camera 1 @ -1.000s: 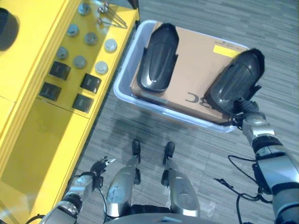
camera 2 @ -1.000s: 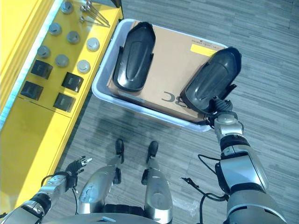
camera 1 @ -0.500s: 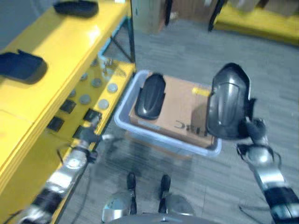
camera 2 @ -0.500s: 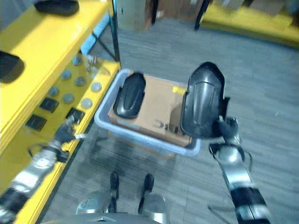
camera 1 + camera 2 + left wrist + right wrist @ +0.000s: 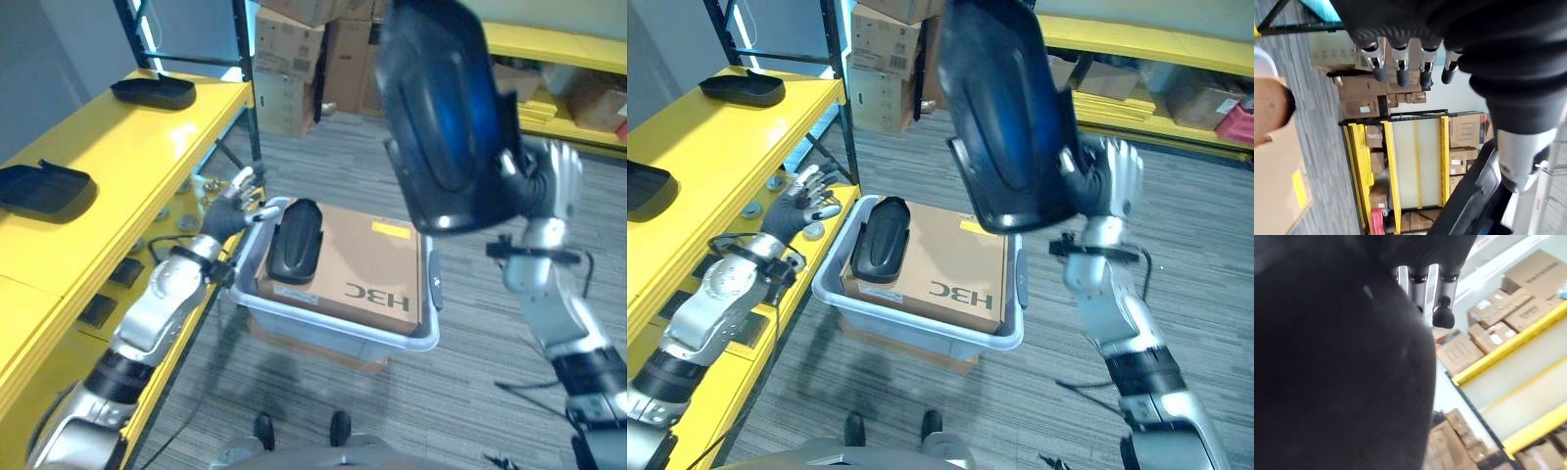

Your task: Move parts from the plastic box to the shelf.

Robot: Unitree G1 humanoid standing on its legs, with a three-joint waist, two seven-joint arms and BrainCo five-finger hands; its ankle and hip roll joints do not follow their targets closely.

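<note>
Glossy black curved part (image 5: 1004, 108) aloft in curled right robot hand (image 5: 1104, 181); left robot hand (image 5: 801, 204) spread, empty.

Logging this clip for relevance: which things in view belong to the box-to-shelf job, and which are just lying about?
Job: black part held up by right hand; second black part in plastic box; yellow shelf; left hand, open.

Lying about: stacked cartons; far shelving.

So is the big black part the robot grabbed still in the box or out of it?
Out. The right hand holds the black part high above the plastic box; another black part lies inside on cardboard.
</note>
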